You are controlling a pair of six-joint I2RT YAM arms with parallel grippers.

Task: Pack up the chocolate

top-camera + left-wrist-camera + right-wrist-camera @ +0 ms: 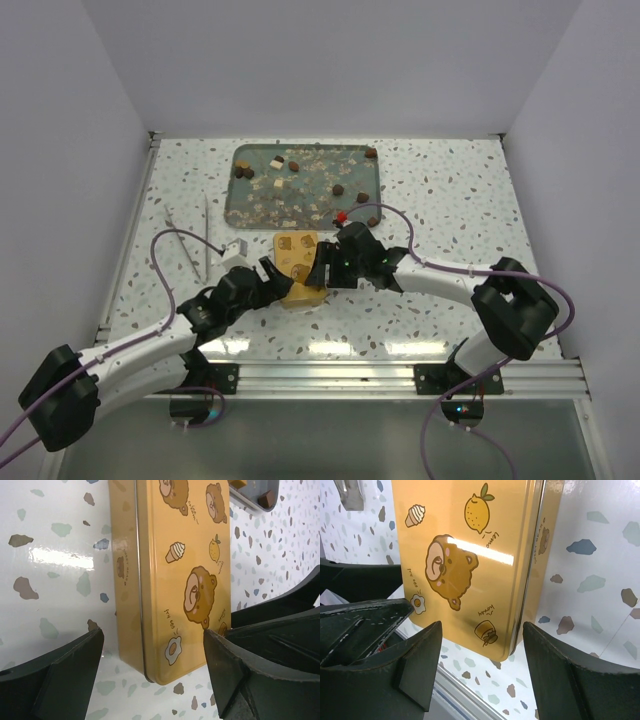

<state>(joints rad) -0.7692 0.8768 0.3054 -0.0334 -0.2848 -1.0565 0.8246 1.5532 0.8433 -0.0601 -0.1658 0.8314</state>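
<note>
Currently the left fingers (60, 675) stand wide apart and grip nothing, one on either side of the near end of the gold tin (185, 570). The right fingers (570, 680) are spread across that same end from the opposite side. Whether any fingertip touches the tin's wall I cannot tell. The two sets crowd each other over the tin, their black plastic bodies nearly meeting.

The tin lies lid-up and closed on the speckled surface (450, 210). Its glossy lid is printed with cartoon bears, a lemon, an ice-cream cone and a fried egg. Just beyond its far end sits a shallow grey tray (230, 195) with rounded corners. The chocolate (338, 189) is there, small dark and cream-white pieces scattered among pale printed markings. Left of the tray lie thin white utensils (206, 235).

Both arms reach inward from the near edge, elbows out and forearms low, wrists converging at the tin.
</note>
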